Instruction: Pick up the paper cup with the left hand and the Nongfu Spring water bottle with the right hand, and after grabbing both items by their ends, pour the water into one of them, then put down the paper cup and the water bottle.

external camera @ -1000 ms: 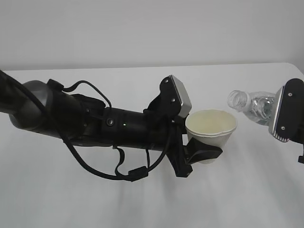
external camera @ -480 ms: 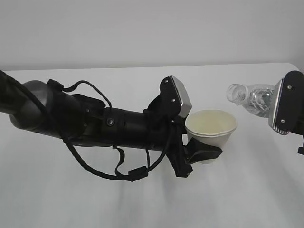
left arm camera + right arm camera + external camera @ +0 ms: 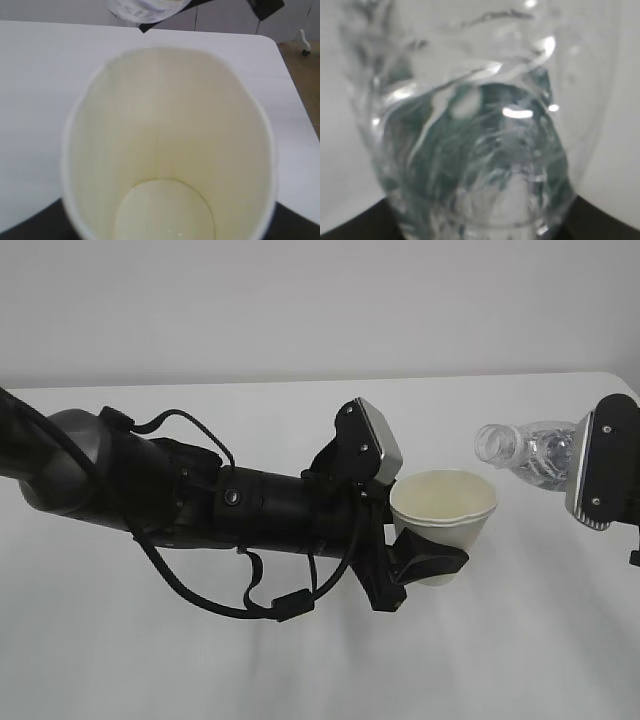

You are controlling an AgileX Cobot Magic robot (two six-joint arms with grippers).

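Observation:
The white paper cup (image 3: 443, 508) is held upright above the table, with my left gripper (image 3: 425, 545) shut on its lower part. In the left wrist view its cream inside (image 3: 165, 140) fills the frame, with tiny glints on its bottom. The clear Nongfu Spring water bottle (image 3: 528, 452) lies almost level, and its open mouth points left, just right of the cup's rim and a little above it. My right gripper (image 3: 588, 468) is shut on the bottle's far end. The bottle (image 3: 470, 140) fills the right wrist view. No stream of water shows between mouth and cup.
The white table (image 3: 520, 640) runs under both arms, and its far edge meets a pale wall. My thick left arm (image 3: 150, 495) with looping cables crosses the left half. The table's right corner (image 3: 270, 40) shows in the left wrist view.
The bottle's mouth has shifted a little left and up toward the cup's rim, and the right gripper has risen slightly. The left arm and the cup have not moved.

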